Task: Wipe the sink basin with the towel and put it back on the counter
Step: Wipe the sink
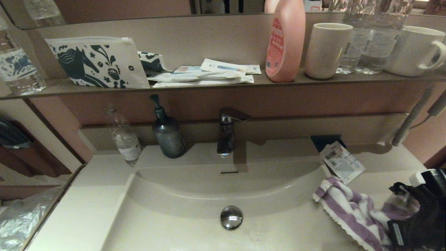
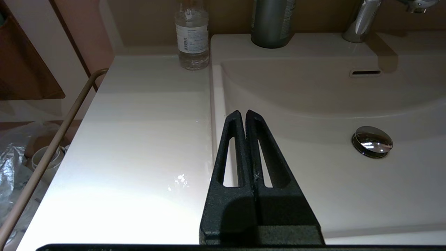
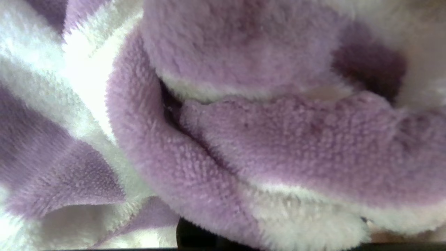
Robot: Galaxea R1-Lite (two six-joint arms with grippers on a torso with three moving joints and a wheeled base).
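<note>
The towel (image 1: 352, 209) was found bunched on the counter (image 1: 87, 209), just to the right of the sink basin (image 1: 181, 226), with its scalloped white edge lying at the basin's right rim. That spot suited the job: the cloth could be picked up there and drawn into the basin in one short sweep.

The right gripper (image 1: 404, 212) was pressed down into the far-right end of the towel, away from the basin. In the right wrist view the lens was filled by purple and white terry folds, which suggested that the cloth was being gathered; the fingers themselves were buried, however, so whether the cloth was actually gripped could not be told. It was judged that the pick-up was in hand and that no wiping had begun, since the basin around the chrome drain plug (image 1: 231, 217) was seen bare of the cloth.

The left gripper (image 2: 243, 113) was held idle over the basin's left rim, with its fingers pressed together on nothing. It was kept out of the way there, so the sweep of the other arm would not be blocked.

A printed sachet (image 1: 343, 162) lay just behind the towel, at the basin's right rear corner, and might have been dragged along if the cloth were lifted carelessly.
</note>
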